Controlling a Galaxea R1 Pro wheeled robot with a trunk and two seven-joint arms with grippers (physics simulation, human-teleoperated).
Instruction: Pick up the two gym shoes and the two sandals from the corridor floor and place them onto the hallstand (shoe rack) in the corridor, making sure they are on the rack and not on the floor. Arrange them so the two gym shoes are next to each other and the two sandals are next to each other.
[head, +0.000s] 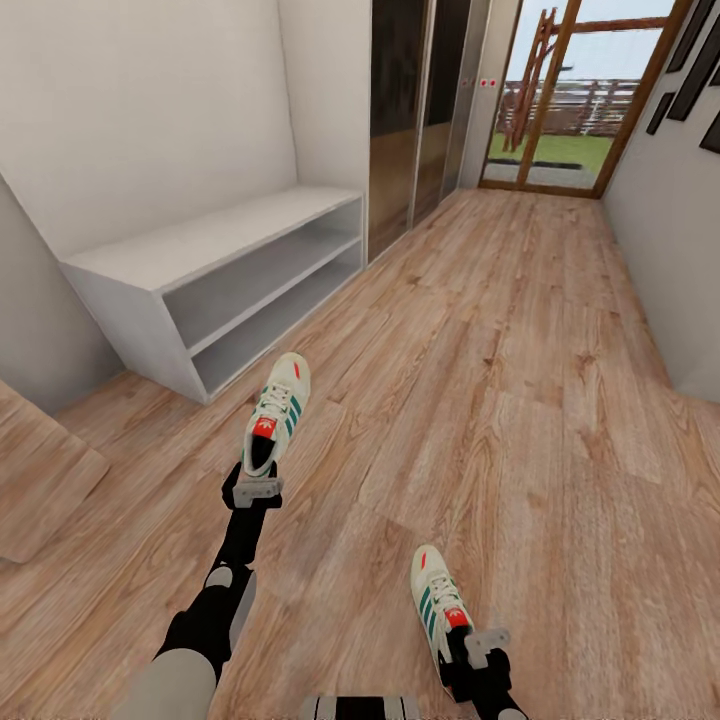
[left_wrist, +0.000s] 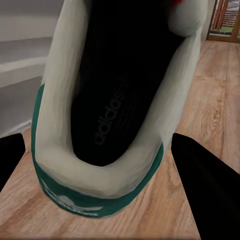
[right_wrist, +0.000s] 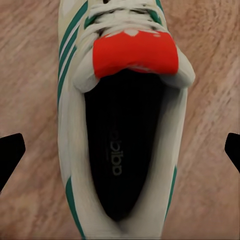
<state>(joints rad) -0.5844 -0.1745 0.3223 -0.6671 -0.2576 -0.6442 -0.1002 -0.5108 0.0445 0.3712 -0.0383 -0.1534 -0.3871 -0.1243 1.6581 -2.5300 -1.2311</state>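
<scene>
My left gripper (head: 256, 478) sits at the heel of one gym shoe (head: 277, 410), and in the left wrist view my dark fingers (left_wrist: 207, 185) stand on either side of the heel collar (left_wrist: 95, 185), apart from it as far as I can see; whether they actually press the shoe I cannot tell. That shoe points toward twelve o'clock, its toe toward the low white bench (head: 225, 285), which stands at about eleven o'clock from the gripper against the plain white wall (head: 150, 110). The bench has a flat top and two open tiers.

My right gripper (head: 470, 650) is at the heel of the other gym shoe (head: 436, 597), low in the head view at about five o'clock from the first shoe and well apart from it. In the right wrist view my fingertips (right_wrist: 11, 155) show wide apart at both edges, clear of the shoe (right_wrist: 122, 125), whose red tongue label (right_wrist: 136, 57) and green stripes face the camera; this gripper is spread wide with nothing clamped.

Both shoes are over the corridor floor (head: 500, 400). Beyond them, at twelve to one o'clock, the planks run unobstructed to dark panelled doors (head: 415, 110) and a glazed door (head: 570, 95) with greenery outside.
</scene>
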